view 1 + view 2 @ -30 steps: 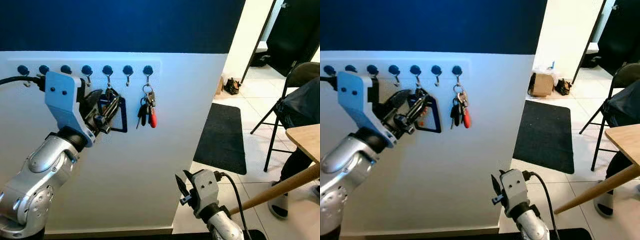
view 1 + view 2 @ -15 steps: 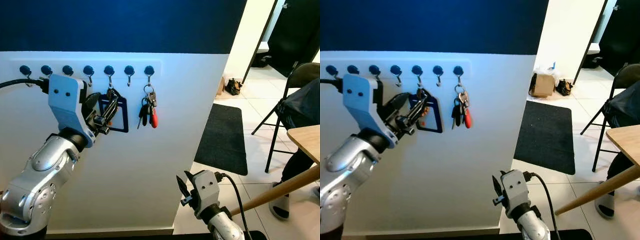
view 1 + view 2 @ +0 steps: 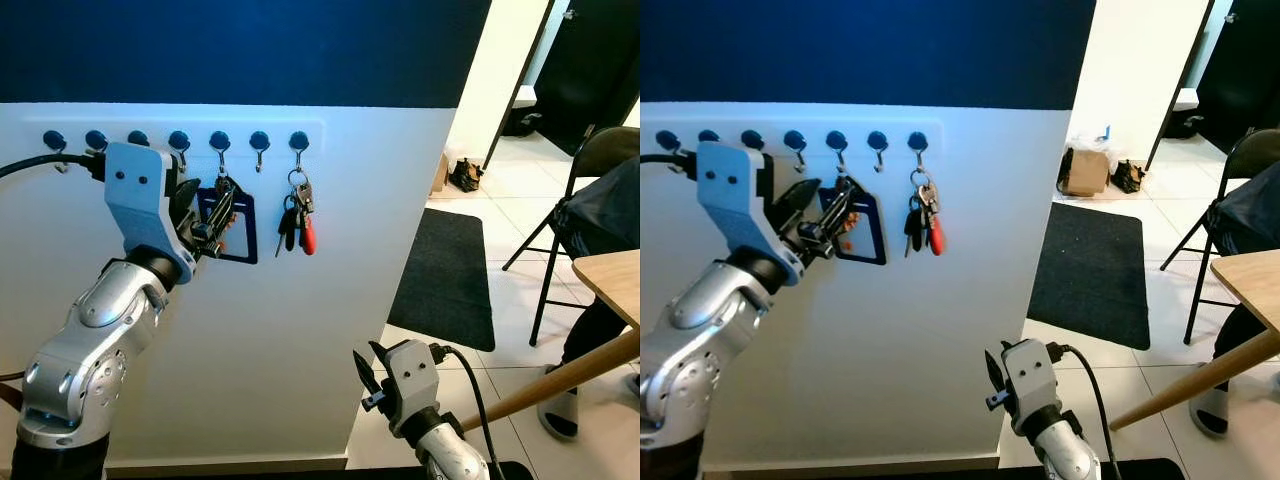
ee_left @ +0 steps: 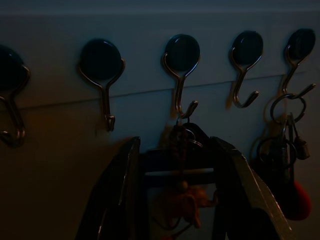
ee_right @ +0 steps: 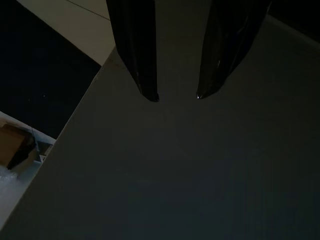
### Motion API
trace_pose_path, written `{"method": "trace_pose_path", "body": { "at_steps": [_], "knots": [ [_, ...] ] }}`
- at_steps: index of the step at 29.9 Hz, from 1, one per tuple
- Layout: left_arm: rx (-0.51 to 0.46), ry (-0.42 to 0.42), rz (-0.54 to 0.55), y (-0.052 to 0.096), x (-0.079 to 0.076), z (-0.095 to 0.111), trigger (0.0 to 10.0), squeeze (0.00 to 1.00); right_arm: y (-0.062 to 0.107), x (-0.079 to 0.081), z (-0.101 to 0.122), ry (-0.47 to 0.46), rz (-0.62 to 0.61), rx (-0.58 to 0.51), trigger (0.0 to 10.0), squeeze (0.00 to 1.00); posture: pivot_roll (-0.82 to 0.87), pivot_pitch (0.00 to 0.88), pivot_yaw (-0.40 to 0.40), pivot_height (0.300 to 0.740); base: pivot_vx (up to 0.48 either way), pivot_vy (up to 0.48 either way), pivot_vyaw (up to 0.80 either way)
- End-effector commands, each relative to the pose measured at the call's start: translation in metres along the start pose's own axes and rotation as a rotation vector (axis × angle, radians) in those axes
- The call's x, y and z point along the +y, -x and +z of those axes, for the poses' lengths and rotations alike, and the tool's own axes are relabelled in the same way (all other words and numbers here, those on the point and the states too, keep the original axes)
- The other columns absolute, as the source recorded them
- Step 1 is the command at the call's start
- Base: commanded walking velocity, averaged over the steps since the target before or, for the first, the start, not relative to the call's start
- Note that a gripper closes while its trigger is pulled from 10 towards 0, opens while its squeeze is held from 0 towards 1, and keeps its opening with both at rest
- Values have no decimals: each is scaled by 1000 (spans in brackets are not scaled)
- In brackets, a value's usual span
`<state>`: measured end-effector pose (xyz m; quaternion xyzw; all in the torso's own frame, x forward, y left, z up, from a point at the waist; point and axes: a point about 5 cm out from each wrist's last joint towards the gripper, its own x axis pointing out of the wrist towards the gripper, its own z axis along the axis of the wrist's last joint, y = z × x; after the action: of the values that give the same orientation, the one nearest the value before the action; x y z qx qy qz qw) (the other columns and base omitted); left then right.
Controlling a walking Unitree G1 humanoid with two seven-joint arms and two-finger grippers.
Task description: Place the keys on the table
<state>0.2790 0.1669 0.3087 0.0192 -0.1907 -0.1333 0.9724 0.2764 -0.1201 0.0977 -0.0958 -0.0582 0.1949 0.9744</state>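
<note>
A bunch of keys with a red fob hangs from the rightmost hook of a rack of dark blue hooks on the white wall. Two hooks to its left hangs a dark blue tag with a small orange charm. My left gripper is raised to that tag, open, one finger on each side of it; in the left wrist view the tag sits between the fingers and the keys hang off to one side. My right gripper hangs low near the wall corner, open and holding nothing.
A wooden table juts in at the right with a slanted leg, and a person's leg and shoe under it. A black folding chair stands behind it. A black mat lies on the tiled floor beyond the wall corner.
My left gripper has moved up and in toward the wall, closing the distance to the blue tag. The keys and my right arm have not moved.
</note>
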Motion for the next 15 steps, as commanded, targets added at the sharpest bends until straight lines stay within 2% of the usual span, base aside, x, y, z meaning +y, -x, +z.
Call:
{"method": "trace_pose_path", "body": {
  "at_steps": [1, 3, 4, 5, 6, 9, 11, 15],
  "knots": [
    [0, 0, -14, -1, -4, -2, 7137, 0, 3, 0, -7, -8, -8, 26, 10000, 0, 86, 107, 26, 740, 0, 0, 0],
    [2, -1, -12, -1, -3, -3, 7137, 0, 4, 0, -7, -8, -9, 27, 10000, 0, 86, 107, 26, 740, 0, 0, 0],
    [2, 0, -10, -1, -3, -3, 5137, 0, 4, 0, -7, -9, -9, 28, 10000, 0, 86, 107, 26, 740, 0, 0, 0],
    [3, 0, -9, -2, -3, -4, 4706, 0, 4, 0, -7, -9, -9, 29, 10000, 0, 87, 109, 25, 740, 0, 0, 0],
    [5, -1, -8, -2, -3, -4, 3725, 0, 4, 0, -7, -10, -9, 29, 10000, 0, 87, 109, 25, 740, 0, 0, 0],
    [8, -3, -8, -2, -3, -5, 3373, 0, 4, 0, -7, -11, -9, 29, 10000, 0, 87, 109, 25, 740, 0, 0, 0],
    [9, -3, -8, -2, -3, -6, 3843, 0, 3, 0, -7, -12, -9, 28, 10000, 0, 88, 110, 24, 740, 0, 0, 0],
    [11, -5, -8, -3, -4, -6, 3804, 0, 3, 1, -7, -12, -8, 27, 10000, 0, 87, 111, 24, 740, 0, 0, 0]
  ]
}}
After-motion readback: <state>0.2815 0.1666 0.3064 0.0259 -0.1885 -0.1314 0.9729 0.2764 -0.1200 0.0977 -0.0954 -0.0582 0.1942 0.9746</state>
